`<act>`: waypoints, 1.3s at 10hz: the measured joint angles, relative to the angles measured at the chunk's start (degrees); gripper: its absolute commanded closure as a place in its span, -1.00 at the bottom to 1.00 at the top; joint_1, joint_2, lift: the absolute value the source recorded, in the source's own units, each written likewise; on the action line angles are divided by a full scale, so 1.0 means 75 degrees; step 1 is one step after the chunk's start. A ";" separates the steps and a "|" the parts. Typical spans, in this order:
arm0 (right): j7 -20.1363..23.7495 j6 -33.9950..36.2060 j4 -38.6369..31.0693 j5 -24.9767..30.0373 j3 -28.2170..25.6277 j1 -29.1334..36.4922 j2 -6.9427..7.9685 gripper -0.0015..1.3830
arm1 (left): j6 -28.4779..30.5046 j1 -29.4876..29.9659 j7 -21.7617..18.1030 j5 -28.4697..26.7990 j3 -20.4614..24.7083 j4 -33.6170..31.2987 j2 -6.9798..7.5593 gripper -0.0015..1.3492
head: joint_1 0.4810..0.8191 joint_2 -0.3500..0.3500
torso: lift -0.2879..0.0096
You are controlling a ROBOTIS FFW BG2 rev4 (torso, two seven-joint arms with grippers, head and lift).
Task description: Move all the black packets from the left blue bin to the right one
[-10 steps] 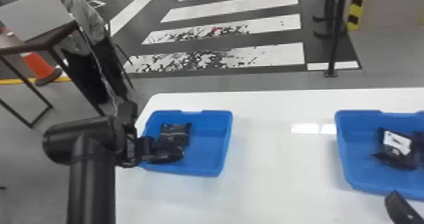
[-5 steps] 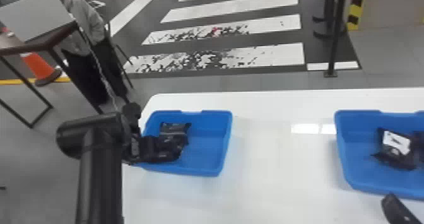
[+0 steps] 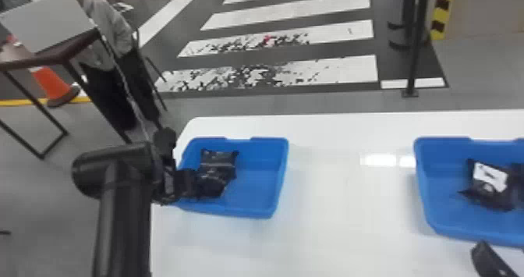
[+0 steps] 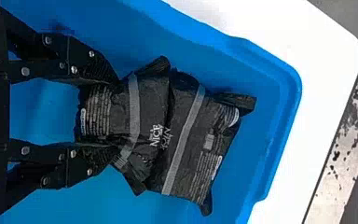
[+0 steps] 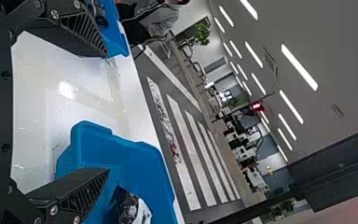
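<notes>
In the left blue bin (image 3: 253, 206) on the bench (image 3: 331, 233), the near packet (image 4: 121, 112) points one end back into my left pincer (image 3: 195, 183) and overlaps the far packet (image 4: 193, 154), whose grey band runs askew across that line. This pincer is part-closed, pressing the near packet's sides. My right pincer (image 3: 489, 257), wide open and empty, stands beside the right bin (image 3: 440, 217), which holds another packet (image 3: 489, 186).

The left bin (image 3: 249, 210) and right bin (image 3: 448, 227) look like smooth, faintly satiny plastic, the crinkled black packets (image 4: 191, 144) seem to be slightly shiny film, though the blur leaves that uncertain, and the white tabletop (image 3: 331, 225) is glossy and smooth.
</notes>
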 measured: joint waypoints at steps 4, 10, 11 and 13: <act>0.0011 0.0012 -0.0017 -0.0038 0.0002 -0.0016 -0.0012 -0.77 | -0.0024 0.1203 -0.0540 0.0586 -0.0090 -0.2151 -0.0091 0.80 | 0.27 0.97 | 0.01; 0.0190 0.0092 0.0022 -0.0097 0.0100 -0.0238 -0.0011 -0.77 | -0.1097 0.3292 -0.1088 0.2496 -0.0449 -0.5682 -0.0375 0.80 | 0.27 0.50 | 0.01; 0.0333 0.0158 0.0051 -0.0097 0.0131 -0.0424 -0.0012 -0.77 | -0.1341 0.3493 -0.1150 0.2854 -0.0729 -0.5926 -0.0402 0.80 | 0.27 0.44 | 0.01; 0.0647 0.0389 0.0156 -0.0100 0.0191 -0.0931 -0.0011 -0.78 | -0.1572 0.3608 -0.1244 0.3258 -0.1362 -0.6066 -0.0443 0.80 | 0.27 0.20 | 0.01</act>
